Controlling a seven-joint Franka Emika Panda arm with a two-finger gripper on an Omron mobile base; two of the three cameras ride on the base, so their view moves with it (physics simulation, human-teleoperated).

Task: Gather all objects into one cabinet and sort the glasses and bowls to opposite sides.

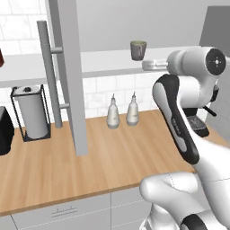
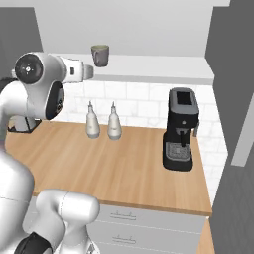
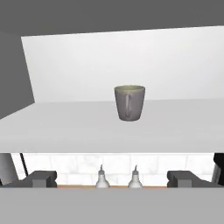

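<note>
While the wide upper cabinet (image 1: 108,60) stands with its grey door (image 1: 69,76) swung out toward the base, one grey-olive cup (image 1: 138,50) sits upright on the white shelf floor, alone near the middle of that shelf and well back from its front edge. Seen from the hand, the cup (image 3: 129,102) stands dead ahead, its greenish inner rim showing at the top and its handle running down its near face.

Gripper (image 3: 112,178): level with the shelf's front edge, short of the cup and not touching it; the two dark finger tips (image 3: 41,178) stand wide apart, nothing between them. From the left base camera the hand is in plain view to the left of the arm's own upper joint.

Below, on the wooden counter (image 1: 112,157): two white bottles (image 1: 122,111) side by side against the tiled wall; a paper towel roll (image 1: 31,112) in a black wire holder to the left of the door; a black coffee machine (image 2: 179,130) to the right, near the counter's end.
</note>
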